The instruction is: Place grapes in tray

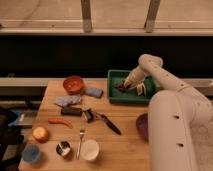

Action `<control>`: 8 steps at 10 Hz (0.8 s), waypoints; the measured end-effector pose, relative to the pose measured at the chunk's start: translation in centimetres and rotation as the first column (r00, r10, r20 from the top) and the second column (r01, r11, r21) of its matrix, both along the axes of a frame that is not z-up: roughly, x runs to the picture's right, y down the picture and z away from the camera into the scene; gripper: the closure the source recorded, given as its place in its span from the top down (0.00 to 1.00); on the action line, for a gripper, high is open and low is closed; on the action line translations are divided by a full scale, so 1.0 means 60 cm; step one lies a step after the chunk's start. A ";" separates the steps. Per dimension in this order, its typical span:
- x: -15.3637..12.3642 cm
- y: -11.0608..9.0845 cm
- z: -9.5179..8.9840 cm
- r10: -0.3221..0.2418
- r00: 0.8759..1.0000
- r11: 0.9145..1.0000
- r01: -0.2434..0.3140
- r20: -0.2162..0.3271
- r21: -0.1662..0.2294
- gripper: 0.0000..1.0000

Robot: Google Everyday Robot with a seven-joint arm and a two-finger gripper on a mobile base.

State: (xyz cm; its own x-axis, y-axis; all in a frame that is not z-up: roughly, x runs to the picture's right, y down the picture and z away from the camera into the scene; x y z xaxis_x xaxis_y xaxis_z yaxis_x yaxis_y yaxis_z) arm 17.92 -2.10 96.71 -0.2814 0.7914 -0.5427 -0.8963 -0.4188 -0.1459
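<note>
The green tray [116,96] stands at the back right of the wooden table. The grapes [120,87], a small dark cluster, are low inside the tray near its left-middle. My gripper [128,84] reaches down into the tray from the right, right at the grapes; I cannot tell whether it still holds them. A pale yellow banana-like piece [140,89] lies in the tray to the right of the gripper. My white arm [170,115] fills the right side of the view.
A purple bowl [142,126] is half hidden behind my arm. On the table are an orange bowl [74,84], blue cloth [93,92], grey cloth [66,101], red chili [60,121], knife [110,125], fork [80,141], white cup [90,149], metal cup [63,148], blue cup [31,153] and an orange fruit [40,133].
</note>
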 end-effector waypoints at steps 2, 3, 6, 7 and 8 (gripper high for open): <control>-0.001 -0.007 -0.012 -0.004 1.000 1.000 0.004 0.000 0.006 0.67; -0.003 -0.016 -0.022 -0.009 1.000 1.000 0.009 -0.002 0.018 0.69; -0.005 -0.032 -0.041 -0.013 1.000 0.999 0.014 -0.007 0.052 0.69; -0.005 -0.042 -0.053 -0.017 1.000 0.997 0.018 -0.013 0.077 0.69; -0.005 -0.047 -0.060 -0.016 1.000 0.995 0.018 -0.018 0.102 0.69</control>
